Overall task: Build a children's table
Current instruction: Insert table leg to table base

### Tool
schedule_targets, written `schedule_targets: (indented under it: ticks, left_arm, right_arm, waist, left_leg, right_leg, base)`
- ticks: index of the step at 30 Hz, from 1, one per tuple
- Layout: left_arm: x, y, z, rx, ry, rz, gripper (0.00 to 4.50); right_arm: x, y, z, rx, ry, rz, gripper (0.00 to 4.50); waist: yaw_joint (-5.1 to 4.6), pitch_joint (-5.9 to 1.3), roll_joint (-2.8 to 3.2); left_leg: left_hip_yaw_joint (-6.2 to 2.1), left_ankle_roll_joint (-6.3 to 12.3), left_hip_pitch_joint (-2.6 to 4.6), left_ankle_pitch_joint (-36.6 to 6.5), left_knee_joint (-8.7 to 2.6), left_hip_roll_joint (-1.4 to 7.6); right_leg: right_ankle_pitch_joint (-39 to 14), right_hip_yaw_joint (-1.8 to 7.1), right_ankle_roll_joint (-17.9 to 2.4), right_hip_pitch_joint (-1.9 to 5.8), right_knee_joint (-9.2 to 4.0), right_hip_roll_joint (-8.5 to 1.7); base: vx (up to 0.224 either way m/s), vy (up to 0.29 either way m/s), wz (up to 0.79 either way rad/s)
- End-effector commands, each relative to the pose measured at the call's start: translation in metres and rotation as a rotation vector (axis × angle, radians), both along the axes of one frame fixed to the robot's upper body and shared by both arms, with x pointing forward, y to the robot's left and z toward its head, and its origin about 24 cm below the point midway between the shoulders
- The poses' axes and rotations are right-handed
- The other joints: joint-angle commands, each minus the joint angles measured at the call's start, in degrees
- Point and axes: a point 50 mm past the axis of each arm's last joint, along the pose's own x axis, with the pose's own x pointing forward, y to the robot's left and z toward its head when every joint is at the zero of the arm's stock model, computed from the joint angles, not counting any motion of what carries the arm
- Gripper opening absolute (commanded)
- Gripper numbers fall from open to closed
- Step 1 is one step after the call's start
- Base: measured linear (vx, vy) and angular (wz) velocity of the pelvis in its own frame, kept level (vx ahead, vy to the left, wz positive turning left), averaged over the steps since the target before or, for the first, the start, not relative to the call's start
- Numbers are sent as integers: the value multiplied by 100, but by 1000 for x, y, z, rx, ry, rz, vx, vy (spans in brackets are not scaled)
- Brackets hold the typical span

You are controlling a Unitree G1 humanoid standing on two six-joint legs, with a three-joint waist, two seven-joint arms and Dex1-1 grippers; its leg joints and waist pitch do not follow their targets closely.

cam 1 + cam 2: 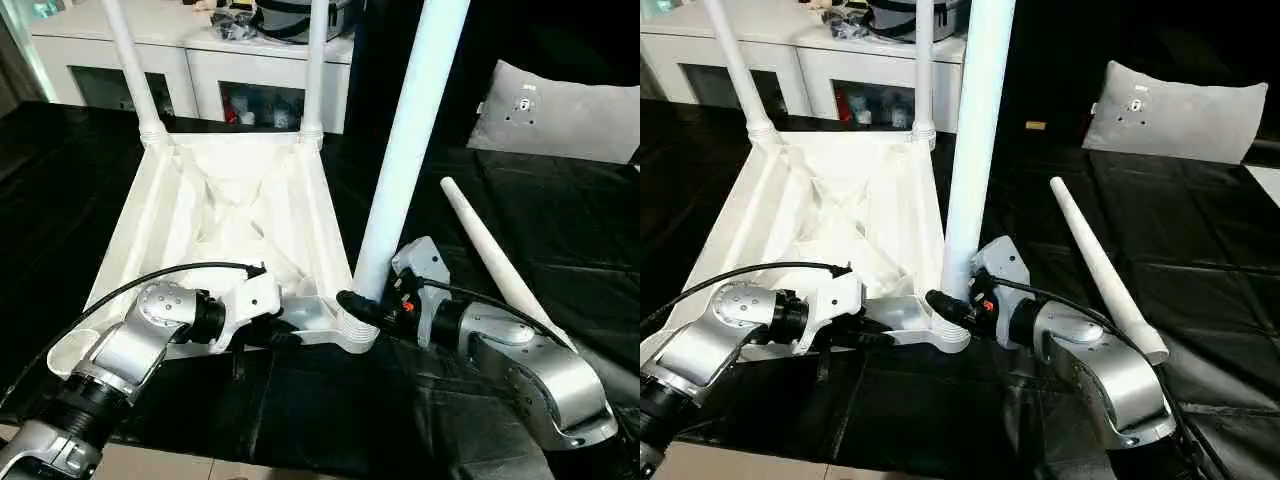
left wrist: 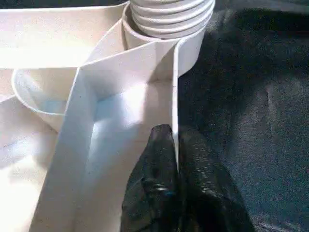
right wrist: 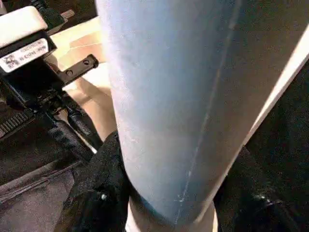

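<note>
Children's table point(image 1: 230, 215) upside down on black cloth point(image 1: 1200, 290), two far legs seated. Left gripper point(image 2: 176, 145) pinched on near rim wall. Right gripper point(image 1: 362, 306) clamped around third leg point(image 1: 410, 140) (upright in near corner socket). Fourth leg point(image 1: 1102, 268) loose just beyond right forearm.

A white cabinet point(image 1: 200, 60) with glass doors stands behind the black-covered table point(image 1: 560, 220), a grey cushion point(image 1: 565, 110) nearby.

One tabletop point(image 1: 225, 215), four legs point(image 1: 412, 140), one cushion point(image 1: 560, 110), two pincers point(image 1: 362, 308)
</note>
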Motion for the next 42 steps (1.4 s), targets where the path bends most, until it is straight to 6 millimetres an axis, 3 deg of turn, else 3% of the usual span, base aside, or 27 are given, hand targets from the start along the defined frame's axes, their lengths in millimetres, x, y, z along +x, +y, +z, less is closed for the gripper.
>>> schedule_targets:
  ticks: [1, 4, 10, 13, 19, 27, 28, 34, 37, 38, 42]
  left_arm:
    - [2, 6, -6, 61, 2, 33, 0]
    - [0, 3, -4, 53, 7, -2, 0]
    - [-9, -3, -3, 80, 16, -142, 0]
    - [-10, -5, -1, 92, 6, -184, 0]
    - [-6, -7, 4, 84, -18, -211, 0]
    - [1, -7, 7, 56, -46, -160, 0]
    - [2, -6, 7, 55, -48, -148, 0]
    - [6, 0, 7, 56, -56, -95, 0]
    - [7, 1, 7, 62, -62, -92, 0]
    - [8, 2, 7, 63, -65, -89, 0]
    - [10, 1, 7, 57, -68, -80, 0]
  right_arm:
    - [-6, -2, -15, -36, 67, 7, 189]
    - [-7, -2, -16, -32, 76, 15, 189]
    - [-6, -1, -20, -8, 114, 27, 189]
    - [-5, -2, -23, 10, 138, 22, 189]
    - [-5, -9, -30, 45, 182, -16, 189]
    - [-9, -15, -37, 112, 208, -51, 189]
    - [-9, -16, -38, 124, 205, -62, 189]
    - [-15, -23, -46, 238, 177, -147, 189]
    - [-17, -25, -51, 267, 177, -176, 189]
    - [-19, -26, -54, 283, 174, -196, 189]
    - [-26, -28, -65, 267, 149, -206, 189]
  waist:
    - [15, -249, 12]
    - [16, -258, 42]
    - [5, -283, 34]
    - [7, -292, 7]
    - [31, -325, 5]
    - [57, -308, 32]
    - [70, -314, 61]
    - [115, -302, 36]
    - [116, -291, 57]
    - [124, -290, 102]
    - [131, -290, 91]
  left_leg:
    - [-62, -127, 30, -1152, -457, 304]
    - [-70, -131, 28, -1123, -462, 308]
    - [-69, -111, 19, -997, -451, 306]
    - [-55, -78, 23, -893, -439, 303]
    - [-59, -58, 31, -723, -439, 316]
    - [-57, -127, 50, -991, -454, 326]
    - [-62, -139, 49, -1009, -455, 329]
    - [-61, -136, 45, -1156, -473, 330]
    - [-67, -144, 50, -1283, -488, 330]
    - [-80, -157, 56, -1311, -494, 331]
    - [-80, -148, 39, -1347, -500, 335]
  right_leg:
    - [-1194, 335, -896, 90, -572, -566]
    - [-1065, 330, -917, 91, -556, -566]
    - [-553, 327, -1024, 120, -516, -560]
    - [-276, 327, -1078, 129, -502, -554]
    - [235, 300, -1176, 165, -455, -553]
    - [-48, 304, -1186, 154, -494, -569]
    - [-78, 303, -1188, 153, -487, -573]
    - [-319, 308, -1139, 146, -527, -589]
    - [-564, 309, -1108, 127, -550, -586]
    - [-646, 307, -1098, 128, -548, -586]
    - [-675, 312, -1076, 122, -565, -593]
  base:
    - [0, 0, 0]
    - [0, 0, 0]
    - [0, 0, 0]
    - [0, 0, 0]
    - [0, 0, 0]
    - [0, 0, 0]
    - [0, 0, 0]
    - [0, 0, 0]
    - [0, 0, 0]
    - [0, 0, 0]
    - [0, 0, 0]
